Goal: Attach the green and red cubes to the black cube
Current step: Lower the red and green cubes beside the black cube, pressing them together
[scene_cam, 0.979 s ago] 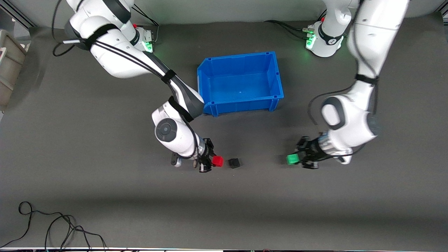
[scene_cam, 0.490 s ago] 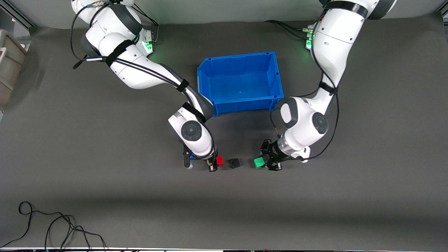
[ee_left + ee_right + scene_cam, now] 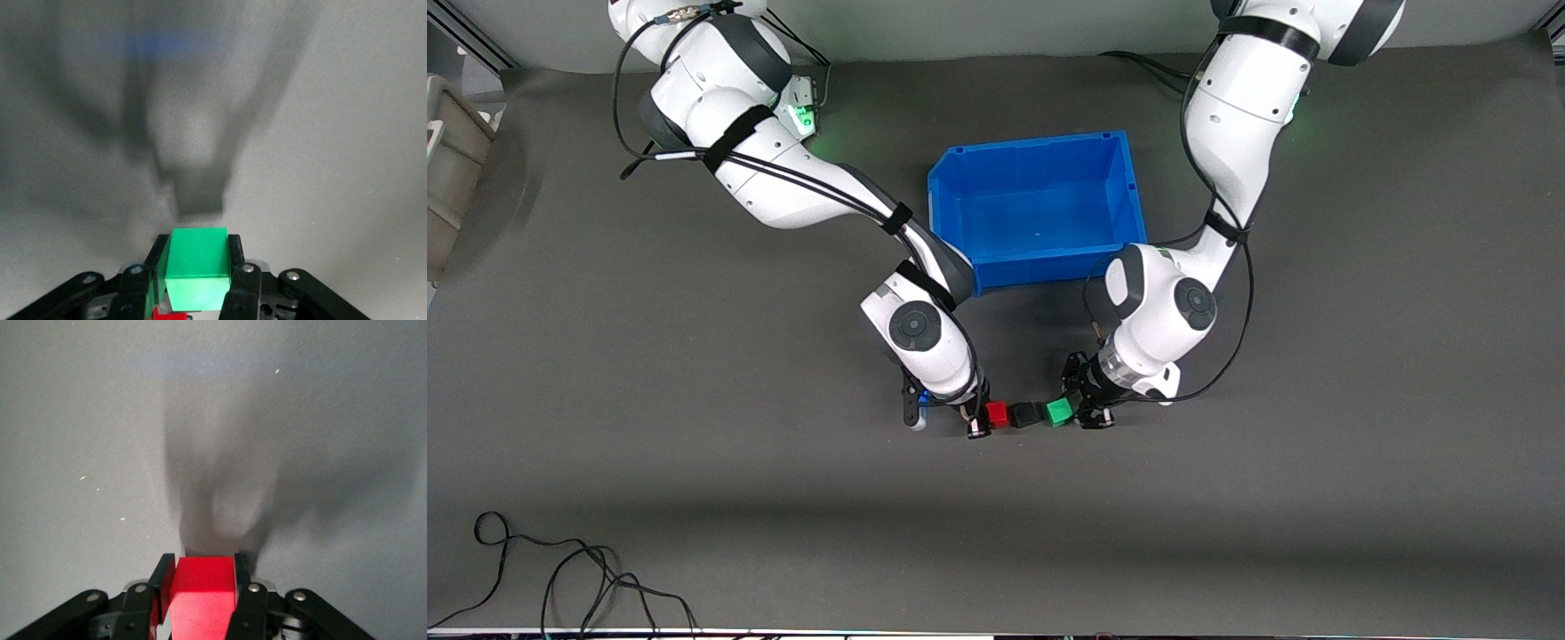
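Front view: blue bin (image 3: 1040, 258) holds nothing, and nearer the camera the black cube (image 3: 1027, 414) sits between the red cube (image 3: 997, 414), clamped by the right gripper (image 3: 985, 418), and the green cube (image 3: 1059, 411), clamped by the left gripper (image 3: 1074, 407); left wrist view: jaws shut on green cube (image 3: 197, 267); right wrist view: jaws shut on red cube (image 3: 203, 595), black cube unseen.

R gripper (image 3: 200, 603) fingers clamp red cube (image 3: 202, 590), low over grey mat (image 3: 80, 420) w/ shadow.

Robotics lab bench: two white robot arms (image 3: 800, 191) bolted to grey mat (image 3: 1360, 400), blue bin (image 3: 1040, 209), loose cables (image 3: 560, 569).
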Motion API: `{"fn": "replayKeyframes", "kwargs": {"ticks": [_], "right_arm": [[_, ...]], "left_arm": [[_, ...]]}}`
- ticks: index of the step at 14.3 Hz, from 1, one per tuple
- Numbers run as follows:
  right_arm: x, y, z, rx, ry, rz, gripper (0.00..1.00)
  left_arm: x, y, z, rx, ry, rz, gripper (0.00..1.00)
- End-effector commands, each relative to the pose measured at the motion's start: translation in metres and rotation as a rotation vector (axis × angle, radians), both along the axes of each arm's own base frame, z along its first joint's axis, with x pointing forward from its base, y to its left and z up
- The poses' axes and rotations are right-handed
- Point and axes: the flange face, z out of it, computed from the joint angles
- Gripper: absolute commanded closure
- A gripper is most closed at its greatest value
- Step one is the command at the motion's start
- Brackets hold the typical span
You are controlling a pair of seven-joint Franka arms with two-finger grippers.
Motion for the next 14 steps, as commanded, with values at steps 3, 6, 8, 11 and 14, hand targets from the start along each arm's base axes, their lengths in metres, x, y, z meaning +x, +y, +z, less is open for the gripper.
{"fn": "replayKeyframes", "kwargs": {"ticks": [3,6,8,11,14], "right_arm": [[0.008,0.008,-0.012,0.034,-0.047,-0.025,0.78],[0.007,0.008,-0.013,0.033,-0.044,-0.023,0.77],[0.007,0.008,-0.012,0.033,-0.044,-0.023,0.77],[0.006,0.009,-0.012,0.032,-0.045,-0.02,0.76],[0.007,0.008,-0.009,0.028,-0.046,-0.012,0.05]], "left_arm": [[-0.002,-0.024,-0.008,0.009,-0.016,-0.002,0.78],[-0.004,-0.027,-0.007,0.01,-0.017,-0.012,0.78],[-0.007,-0.033,-0.007,0.018,-0.024,-0.03,0.78],[-0.003,-0.038,0.001,0.039,-0.058,-0.071,0.75],[-0.001,-0.041,0.0,0.053,-0.07,-0.094,0.4]]}}
